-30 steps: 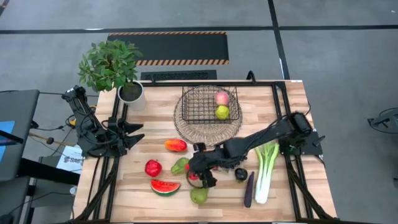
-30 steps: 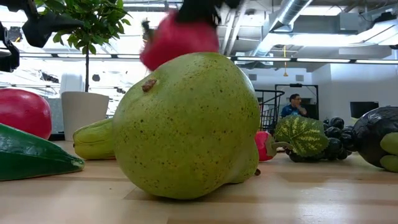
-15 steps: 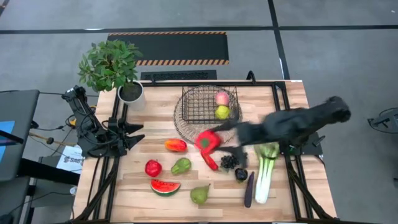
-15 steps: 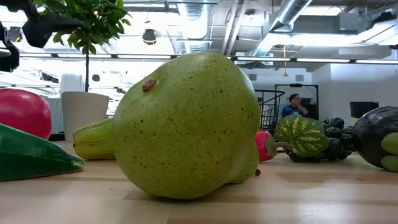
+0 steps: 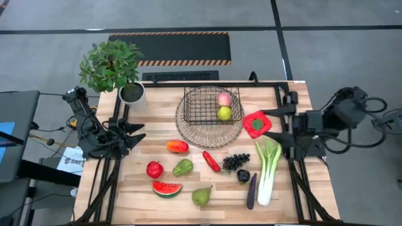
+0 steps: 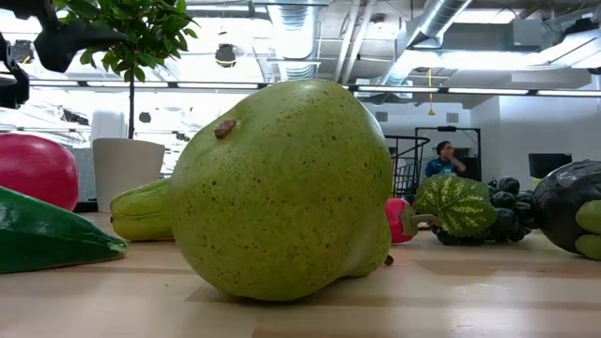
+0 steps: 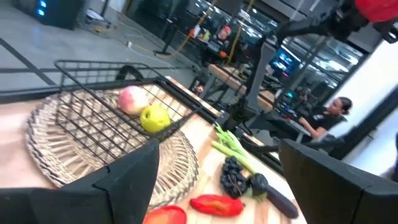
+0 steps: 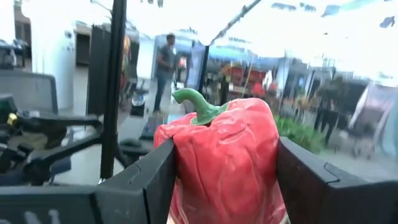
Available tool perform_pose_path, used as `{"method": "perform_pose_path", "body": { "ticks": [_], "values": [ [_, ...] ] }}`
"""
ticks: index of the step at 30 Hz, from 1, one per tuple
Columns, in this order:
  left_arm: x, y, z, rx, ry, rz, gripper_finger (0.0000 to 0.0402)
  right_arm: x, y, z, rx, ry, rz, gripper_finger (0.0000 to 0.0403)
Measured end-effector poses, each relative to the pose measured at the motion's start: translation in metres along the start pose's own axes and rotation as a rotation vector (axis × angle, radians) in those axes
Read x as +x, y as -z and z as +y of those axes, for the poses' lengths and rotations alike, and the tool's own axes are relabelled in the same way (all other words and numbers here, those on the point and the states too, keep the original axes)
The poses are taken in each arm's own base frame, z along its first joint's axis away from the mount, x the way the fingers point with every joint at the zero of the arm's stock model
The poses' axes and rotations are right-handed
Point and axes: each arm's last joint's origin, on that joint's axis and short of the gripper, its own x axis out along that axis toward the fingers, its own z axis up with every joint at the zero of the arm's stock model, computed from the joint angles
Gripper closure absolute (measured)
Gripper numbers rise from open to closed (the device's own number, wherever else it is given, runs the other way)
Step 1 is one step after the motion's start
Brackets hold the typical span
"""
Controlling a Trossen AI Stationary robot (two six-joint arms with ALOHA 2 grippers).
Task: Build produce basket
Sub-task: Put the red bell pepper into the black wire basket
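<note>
My right gripper (image 5: 261, 123) hovers by the table's right edge, right of the basket, shut on a red bell pepper (image 5: 256, 123) with a green stem. The dark wire basket (image 5: 211, 105) stands on a round pale wicker tray (image 5: 188, 135) and holds a peach (image 5: 224, 98) and a yellow-green fruit (image 5: 224, 113). Mango (image 5: 178, 146), red apple (image 5: 154, 169), two green pears (image 5: 183, 167) (image 5: 201, 196), watermelon slice (image 5: 167, 188), chili (image 5: 211, 161), grapes (image 5: 235, 161), eggplant (image 5: 252, 191) and leek (image 5: 269, 169) lie on the table. My left gripper (image 5: 139, 133) waits open at the table's left edge. My right gripper pinches the red bell pepper's body (image 8: 217, 162) between its two fingers (image 8: 155, 180), one on each side. The fingers come level from the table's right side. The pepper is lifted clear and sits upright, stem (image 8: 193, 102) upward.
A leafy plant in a white pot (image 5: 132, 93) stands at the far left corner. The near pear (image 6: 282, 188) fills the low view. People show in the room beyond the table. Bare wood lies between the left gripper and the tray.
My right gripper has lifted the red bell pepper from among the produce near the table's near middle, then swung up and toward the table's right and far side, drawing back beside the basket. The pepper is now clear of the table. The other produce has stayed put.
</note>
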Motion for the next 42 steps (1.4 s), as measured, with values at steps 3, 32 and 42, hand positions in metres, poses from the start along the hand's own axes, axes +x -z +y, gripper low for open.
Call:
{"method": "perform_pose_path", "body": {
  "ticks": [3,32,42],
  "values": [
    [0.000,-0.001,0.001,0.000,-0.026,-0.026,0.0086,-0.007,0.001,-0.004,-0.033,0.012,-0.056,0.0163],
    [-0.003,-0.010,0.008,-0.022,-0.157,-0.160,0.0086,0.121,0.176,-0.112,-0.180,0.422,0.562,0.0163],
    [-0.008,-0.024,0.020,-0.017,-0.168,-0.175,0.0086,0.149,0.273,-0.189,-0.013,0.291,0.758,0.0163]
  ]
}}
